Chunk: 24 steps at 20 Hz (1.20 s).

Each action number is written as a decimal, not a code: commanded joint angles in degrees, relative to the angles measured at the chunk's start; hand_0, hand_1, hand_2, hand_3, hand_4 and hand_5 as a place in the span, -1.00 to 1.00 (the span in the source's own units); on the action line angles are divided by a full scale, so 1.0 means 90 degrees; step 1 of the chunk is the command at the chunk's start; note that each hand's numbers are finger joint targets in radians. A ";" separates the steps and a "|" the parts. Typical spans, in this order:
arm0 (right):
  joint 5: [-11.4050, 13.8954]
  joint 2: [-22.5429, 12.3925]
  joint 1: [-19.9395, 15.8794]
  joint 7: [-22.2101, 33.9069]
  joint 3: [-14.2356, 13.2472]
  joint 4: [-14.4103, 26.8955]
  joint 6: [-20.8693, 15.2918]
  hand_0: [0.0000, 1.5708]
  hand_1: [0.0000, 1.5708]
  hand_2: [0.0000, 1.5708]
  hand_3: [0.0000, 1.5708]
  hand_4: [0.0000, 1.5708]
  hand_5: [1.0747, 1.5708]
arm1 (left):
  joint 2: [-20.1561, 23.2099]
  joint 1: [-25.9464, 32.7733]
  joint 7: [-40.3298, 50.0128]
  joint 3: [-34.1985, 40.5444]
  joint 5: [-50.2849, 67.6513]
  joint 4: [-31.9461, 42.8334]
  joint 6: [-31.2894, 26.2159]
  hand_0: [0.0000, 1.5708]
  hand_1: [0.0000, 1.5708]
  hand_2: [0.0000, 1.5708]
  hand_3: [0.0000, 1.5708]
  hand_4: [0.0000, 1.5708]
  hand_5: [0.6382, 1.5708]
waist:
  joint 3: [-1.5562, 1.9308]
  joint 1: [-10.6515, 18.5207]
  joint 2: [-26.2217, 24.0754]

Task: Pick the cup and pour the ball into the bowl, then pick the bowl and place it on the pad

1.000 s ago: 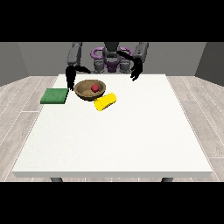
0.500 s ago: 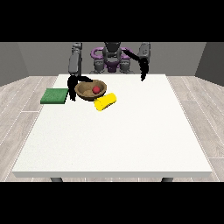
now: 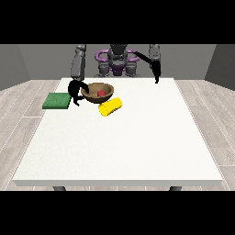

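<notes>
— Where is the round brown wooden bowl [image 3: 97, 92] relative to the hand?
— It sits tilted near the far left part of the large white table [image 3: 124, 147], with the small red ball [image 3: 100, 93] inside it. The black hand at the view's left [image 3: 74, 89] is at the bowl's left rim, its fingers curled round that edge.

— What lies around it?
— The yellow cylindrical cup [image 3: 110, 107] lies on its side just in front and to the right of the bowl, nearly touching it. The flat green square pad [image 3: 57, 100] lies just left of that hand, so the hand is between pad and bowl.

— And the other hand?
— The black hand at the view's right [image 3: 156, 71] hangs above the table's far edge, well apart from everything, holding nothing. Whether its fingers are straight or curled I cannot tell.
</notes>
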 commanded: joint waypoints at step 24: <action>-0.0619 -0.2398 -0.0290 0.2190 -0.0587 0.0429 0.1051 1.00 1.00 1.00 0.04 0.14 1.00 | -0.0389 0.0090 -0.0457 0.0058 -0.0257 0.0552 0.0173 -1.00 -1.00 -1.00 -1.00 -1.00 -0.84 | 0.0161 -0.0203 0.0094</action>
